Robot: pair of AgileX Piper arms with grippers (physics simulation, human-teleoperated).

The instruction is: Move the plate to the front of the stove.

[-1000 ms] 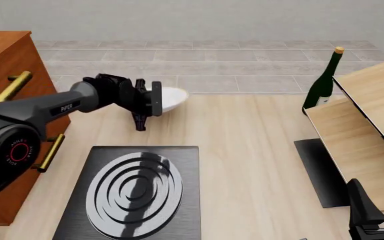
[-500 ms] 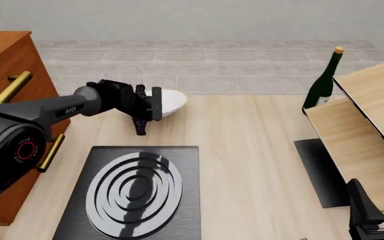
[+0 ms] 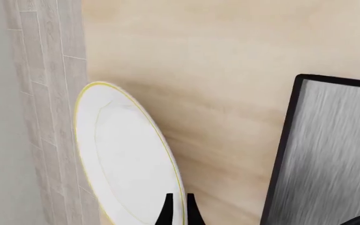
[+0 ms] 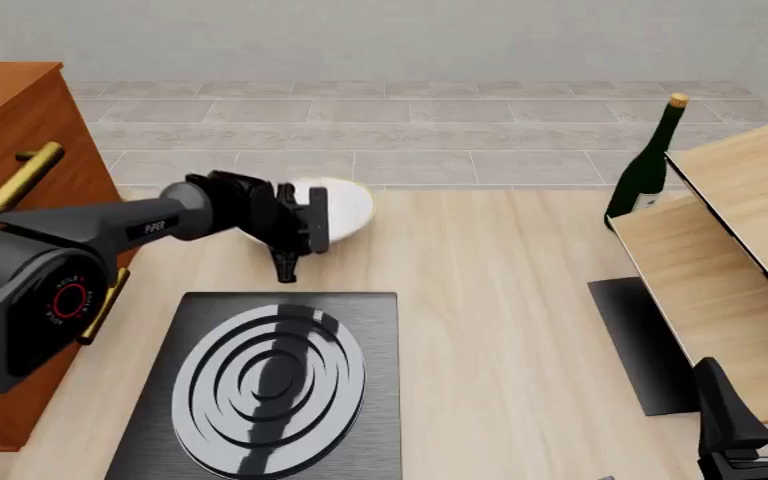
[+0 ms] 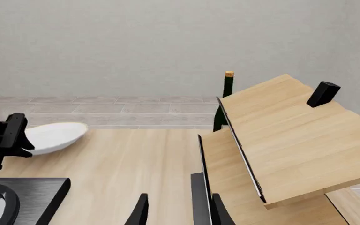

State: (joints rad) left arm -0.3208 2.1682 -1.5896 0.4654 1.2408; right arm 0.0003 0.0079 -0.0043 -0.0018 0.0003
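While its two dark fingers pinch the gold-edged rim between them, the left gripper (image 4: 307, 222) holds the plate (image 4: 335, 210) tilted, one side raised, in the upper-left-centre of the front view. In the left wrist view the fingertips (image 3: 167, 213) sit close together at the plate's lower edge, with the white plate (image 3: 127, 154) standing on edge across the left half of that frame. The plate lies just above the stove (image 4: 272, 385) in the front view, at the far end of the pale wooden table (image 4: 491, 300), close to the grey tiled floor strip beyond.

The stove, a black slab with silver ring burner, fills the lower left of the front view, apart from the plate. A wooden cabinet (image 4: 11, 150) with brass handles stands at the left edge.

The right gripper (image 4: 758, 420) rests at the lower right corner of the front view; in the right wrist view its fingers (image 5: 140, 213) stand apart, holding nothing. Beside it is a light wooden shelf unit (image 4: 731, 250) over a plain black mat (image 4: 638, 340), and a green bottle (image 4: 647, 165) stands at the upper right.
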